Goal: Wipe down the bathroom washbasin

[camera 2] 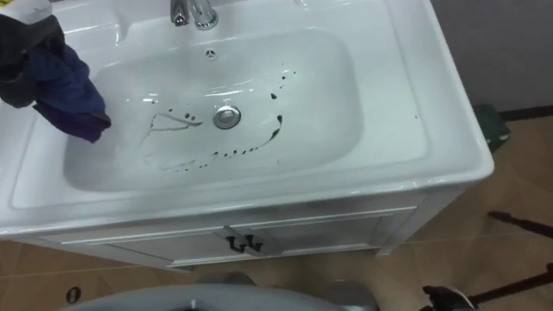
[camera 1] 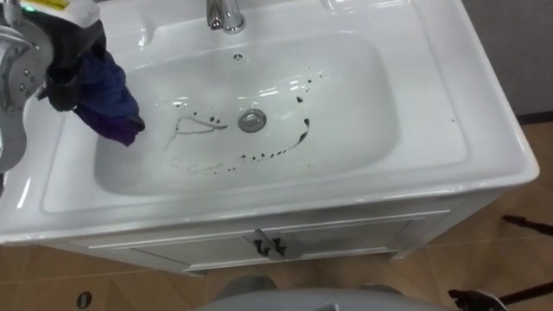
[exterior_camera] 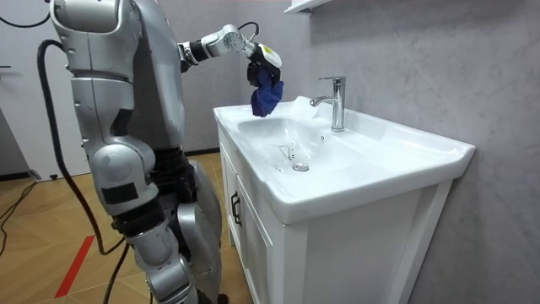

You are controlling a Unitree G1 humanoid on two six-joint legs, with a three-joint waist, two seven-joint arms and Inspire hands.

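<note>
1. White vanity cabinet under the counter, two doors meeting at a pair of small dark handles. Wood-look floor below.
2. White glossy ceramic rectangular basin, moulded into the counter, sits directly in front of the standing robot.
3. Basin is dirty. Black ink-like marks include a curved streak and dots in front and to the right of the round metal drain, plus a thin triangular outline to its left.
4. Small overflow hole in the back wall, with a chrome tap above it.
5. Left hand is raised over the basin's back-left corner, fingers clenched on a bunched dark blue cloth.
6. The cloth hangs down over the left wall, left of the marks and not on them. Can't tell if its tip touches the ceramic.
</note>
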